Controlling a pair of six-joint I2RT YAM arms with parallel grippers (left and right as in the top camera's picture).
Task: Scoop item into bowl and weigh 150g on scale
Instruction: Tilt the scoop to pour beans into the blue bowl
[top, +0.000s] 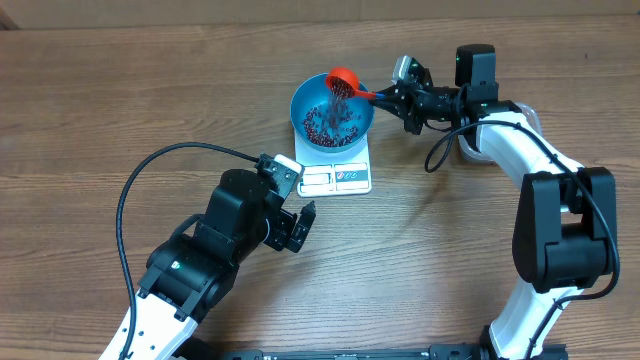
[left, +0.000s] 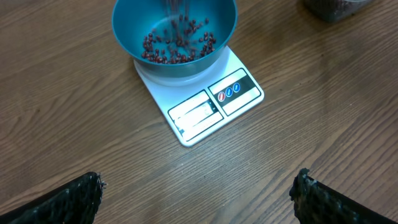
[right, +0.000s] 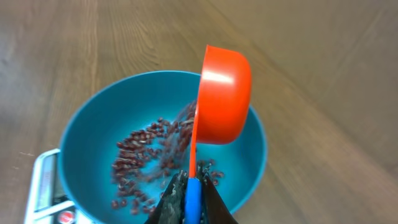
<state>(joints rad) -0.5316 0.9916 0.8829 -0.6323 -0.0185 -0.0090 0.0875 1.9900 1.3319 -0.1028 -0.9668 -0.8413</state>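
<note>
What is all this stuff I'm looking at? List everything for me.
table: one, brown wood
scale: one, white, mid-table
bowl: one, bright blue, on the scale
scoop: one, red, blue handle, tipped over the bowl
beans: many, dark red, in the bowl, more falling from the scoop
tub: one, clear, dark contents, edge of left wrist view
cable: one, black, beside left arm
left gripper: one, black, open, empty, near the scale
right gripper: one, black, shut on the scoop handle

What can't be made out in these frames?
- Reading on the scale: illegible in left wrist view, too small overhead.
- Falling beans: motion-blurred in both wrist views.
- The tub: cut off by left wrist view's top edge.
- Inside of the scoop: faces away in right wrist view.
</note>
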